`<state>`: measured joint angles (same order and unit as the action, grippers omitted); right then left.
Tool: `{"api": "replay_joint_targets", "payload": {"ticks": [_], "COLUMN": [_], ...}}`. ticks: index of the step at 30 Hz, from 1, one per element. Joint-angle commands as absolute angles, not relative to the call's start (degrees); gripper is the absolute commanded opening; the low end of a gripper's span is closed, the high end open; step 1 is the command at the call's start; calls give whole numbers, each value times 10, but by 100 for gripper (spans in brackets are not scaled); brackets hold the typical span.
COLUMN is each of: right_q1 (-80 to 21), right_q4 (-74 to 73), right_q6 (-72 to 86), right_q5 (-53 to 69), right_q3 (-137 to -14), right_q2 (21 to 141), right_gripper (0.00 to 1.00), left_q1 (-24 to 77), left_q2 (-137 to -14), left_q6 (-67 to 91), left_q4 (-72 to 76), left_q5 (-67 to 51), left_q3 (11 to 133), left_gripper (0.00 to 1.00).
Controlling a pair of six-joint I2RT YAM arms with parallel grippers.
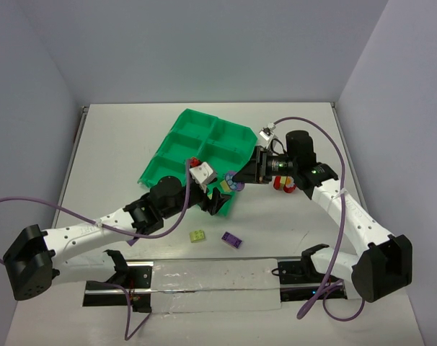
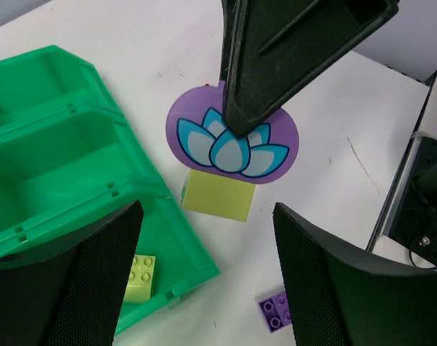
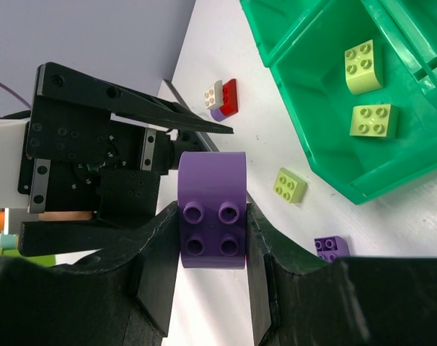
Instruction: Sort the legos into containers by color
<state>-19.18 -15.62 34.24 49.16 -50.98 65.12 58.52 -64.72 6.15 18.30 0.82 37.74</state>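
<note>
Table (image 1: 125,144): purple lego (image 3: 212,180) in right pincer (image 3: 212,232)

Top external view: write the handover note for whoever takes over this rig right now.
Right gripper shut on purple flower brick, held beside the green tray. Left gripper open, empty, by the tray's near corner. Done: two yellow bricks in one compartment. Left: the held brick, plus a loose yellow brick and a loose purple brick on the table.

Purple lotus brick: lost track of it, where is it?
Top view, centre: the brick sits clamped in the right gripper, at the green tray's right edge, beside the open left gripper.
</note>
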Motion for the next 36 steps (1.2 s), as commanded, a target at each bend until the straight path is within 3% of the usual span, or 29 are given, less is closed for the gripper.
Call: {"api": "replay_joint_targets", "payload": {"ticks": [1, 7, 10, 12, 14, 15, 28, 34, 36], "right_q1": [-200, -203, -203, -203, -203, -202, -136, -136, -137], "right_q4": [-120, -122, -125, -126, -126, -126, -115, -154, -168], "right_q6": [350, 348, 347, 344, 344, 344, 354, 340, 332], "right_q5": [512, 512, 511, 510, 507, 507, 505, 402, 355], "right_q3": [-521, -526, -527, -527, -526, -526, -517, -531, -534], "right_q2": [653, 654, 655, 654, 654, 655, 635, 643, 641], "right_gripper": [0, 0, 0, 0, 0, 0, 0, 0, 0], "left_q1": [589, 589, 589, 589, 589, 589, 589, 588, 587], "left_q2": [-658, -672, -673, -674, -674, -673, -613, -695, -769], "left_q6": [46, 48, 50, 51, 51, 50, 83, 134, 170], "left_q4": [221, 222, 220, 217, 211, 206, 159, 119, 58], "left_q5": [7, 4, 4, -5, -4, -4, 72, 157, 208], "left_q3": [412, 423, 425, 428, 429, 430, 363, 410, 484], "left_gripper": [79, 71, 59, 41, 10, 1, 0, 0, 0]}}
